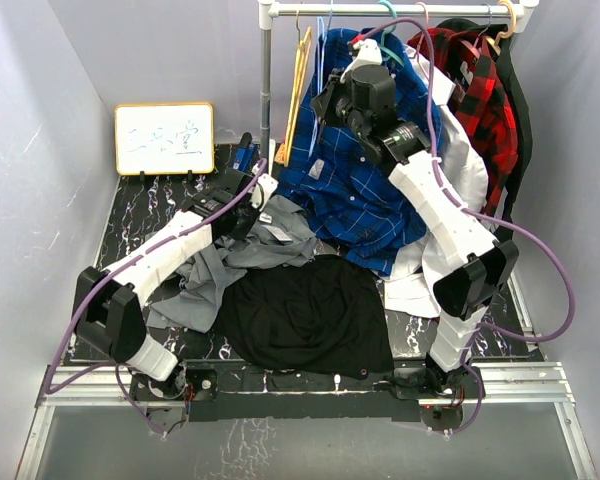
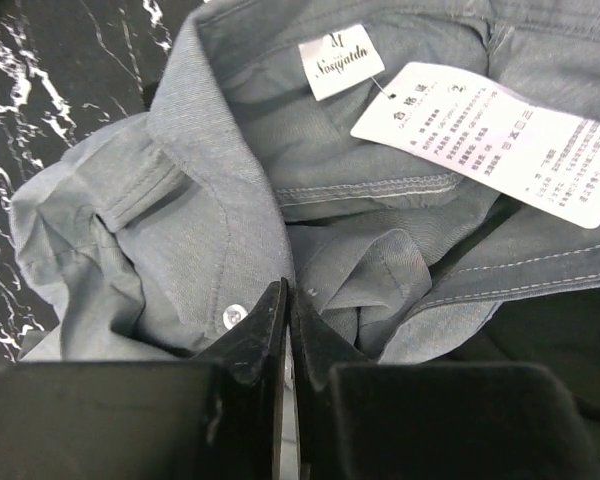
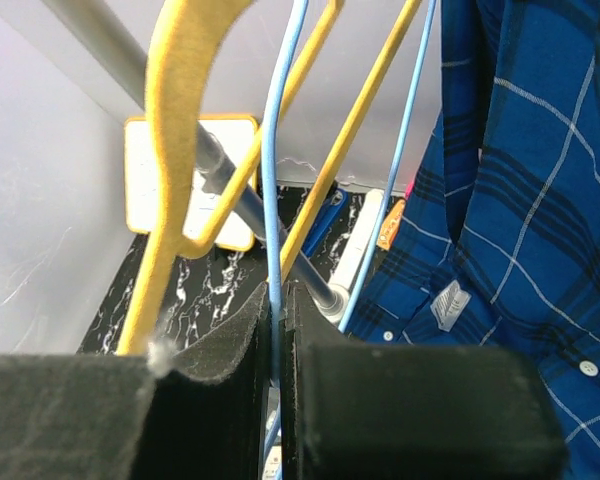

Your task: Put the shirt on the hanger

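Top view: grey shirt lies crumpled on the table, left of centre, partly over a black cloth at the near edge. Left claw is down on its far end. Right claw is up at the rail, on the light-blue hanger, which hangs between yellow hangers on its left and a blue plaid shirt on its right. Whiteboard far left has faint blue scribble, not readable. Left wrist view: jaws pressed together at the front strip, just beside a white button. They seem to pinch a thin fold, tho the grip is partly hidden. Neck label reads "M", then a script word approx. "Nosiyatdn". The white hang tag has small print, too fine to read. Fabric looks thin, soft and light, so it'll likely sag and slide. Best hold prob. the collar or shoulder seam, where it's doubled and stiffer. Right wrist view: jaws closed on the blue wire, which runs straight down into the gap between them. Wire looks thin and light, and prob. springy, smooth and apt to twist, so grip near the hook or a shoulder bend. The plaid shirt at right carries a small white feather-like emblem, no text legible.
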